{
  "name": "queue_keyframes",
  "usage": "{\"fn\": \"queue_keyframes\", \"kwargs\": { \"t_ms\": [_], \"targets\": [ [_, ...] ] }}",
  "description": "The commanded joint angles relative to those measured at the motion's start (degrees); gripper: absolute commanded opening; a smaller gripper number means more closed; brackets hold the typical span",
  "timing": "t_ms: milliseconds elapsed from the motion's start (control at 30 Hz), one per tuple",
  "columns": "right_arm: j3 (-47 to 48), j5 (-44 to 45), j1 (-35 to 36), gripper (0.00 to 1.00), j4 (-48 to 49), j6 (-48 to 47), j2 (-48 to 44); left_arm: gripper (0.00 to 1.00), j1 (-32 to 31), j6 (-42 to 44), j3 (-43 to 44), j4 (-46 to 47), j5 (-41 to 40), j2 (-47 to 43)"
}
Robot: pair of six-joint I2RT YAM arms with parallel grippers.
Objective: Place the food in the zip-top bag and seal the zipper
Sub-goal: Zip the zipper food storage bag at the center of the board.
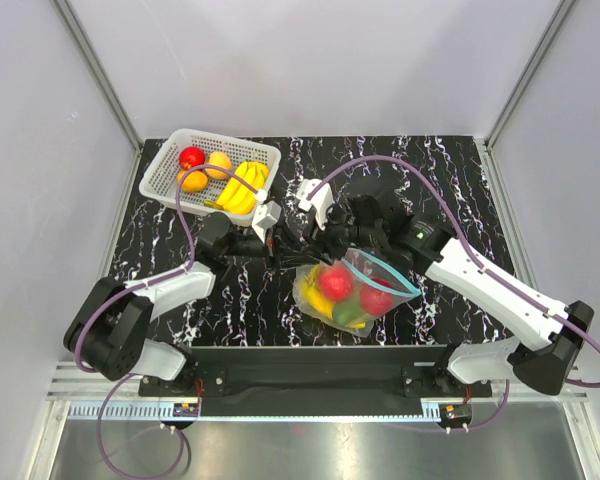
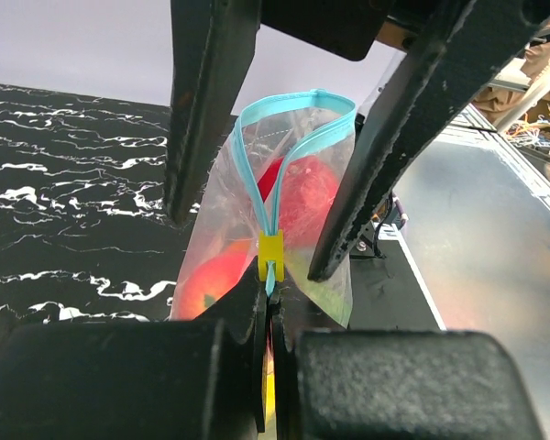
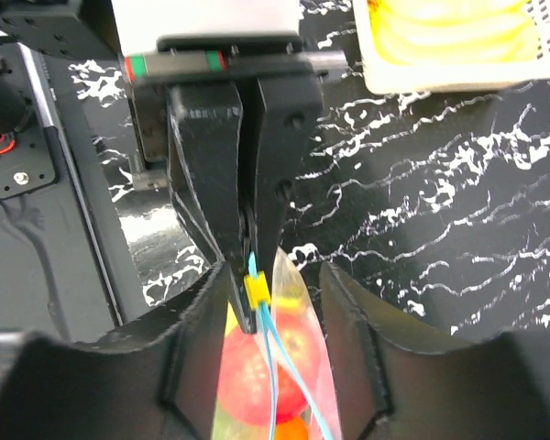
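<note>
The clear zip-top bag (image 1: 355,290) hangs from my left gripper above mid-table holding red apples (image 1: 335,280), a yellow fruit and a green one. Its blue zipper (image 2: 312,95) gapes in a loop beyond the yellow slider (image 2: 270,255). My left gripper (image 2: 269,284) is shut on the zipper's end just beside the slider; the top view shows it (image 1: 272,243) at the bag's left corner. My right gripper (image 3: 275,280) is open, one finger (image 2: 202,137) on each side of the bag's mouth and clear of the plastic. More food stays in the basket: bananas (image 1: 245,185), a red apple (image 1: 191,157), orange fruits (image 1: 218,163).
The white lattice basket (image 1: 158,170) stands at the back left of the black marbled table (image 1: 450,180). Both arms meet over the bag's mouth, their purple cables arching above. A metal rail runs along the table's near edge (image 1: 320,365).
</note>
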Motion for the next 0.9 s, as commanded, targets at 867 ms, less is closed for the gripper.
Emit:
{"fn": "queue_keyframes", "kwargs": {
  "t_ms": [867],
  "targets": [
    [1.68, -5.07, 0.3, 0.16, -4.38, -1.2, -1.35, 0.0, -0.24, 1.07, -0.13, 5.35, 1.59, -0.75]
  ]
}}
